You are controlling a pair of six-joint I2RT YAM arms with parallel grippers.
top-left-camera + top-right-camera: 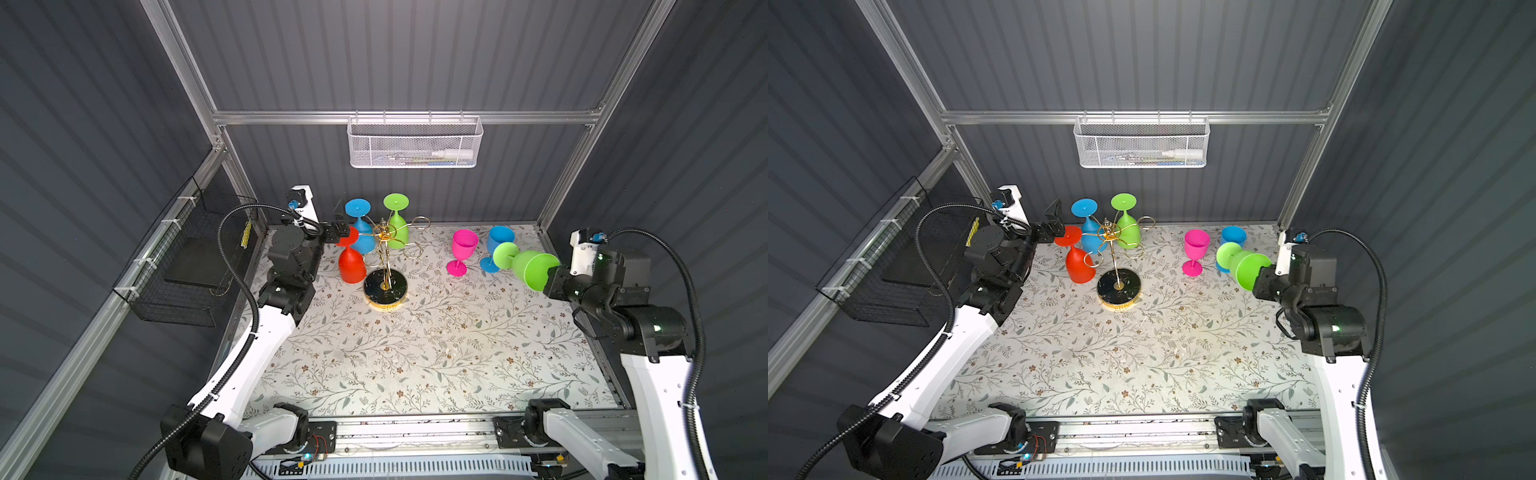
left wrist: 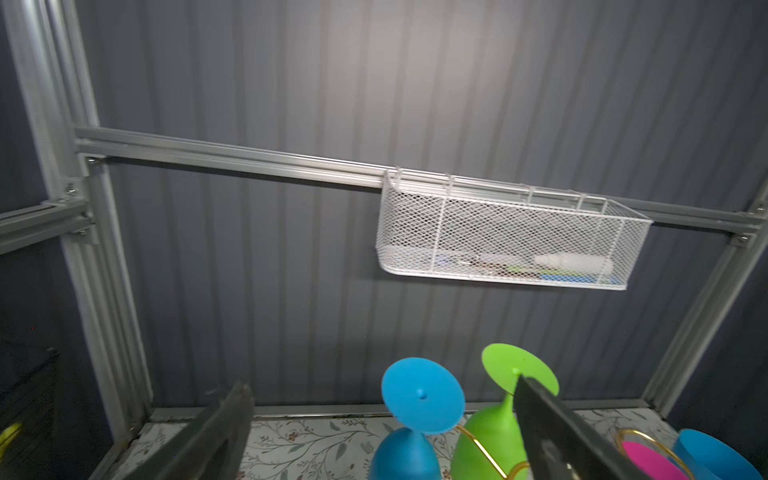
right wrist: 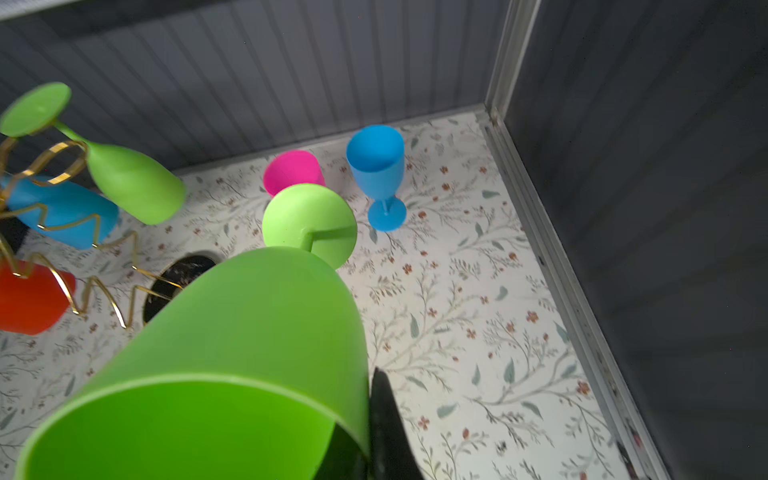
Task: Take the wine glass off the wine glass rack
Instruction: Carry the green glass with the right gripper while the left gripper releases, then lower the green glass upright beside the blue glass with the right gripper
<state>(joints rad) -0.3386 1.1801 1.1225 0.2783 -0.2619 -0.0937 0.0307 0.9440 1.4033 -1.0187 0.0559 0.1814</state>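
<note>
the right gripper (image 1: pixel 550 277) has its jaws pinched on the rim of a lime wine glass (image 1: pixel 534 268), held sideways in the air at the right of both top views, clear of the rack. the left gripper (image 1: pixel 340 227) gapes wide beside the foot of the red glass (image 1: pixel 352 266). the wine glass rack (image 1: pixel 377 286) stands centre-left on the floral table (image 1: pixel 415 353). the red glass, a blue glass (image 1: pixel 358 208) and a green glass (image 1: pixel 396 202) hang upside down on it. a pink glass (image 1: pixel 464 245) stands upright further right.

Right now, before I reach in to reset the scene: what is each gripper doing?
Left gripper: open, empty.
Right gripper: shut on the green glass, at its rim.
</note>
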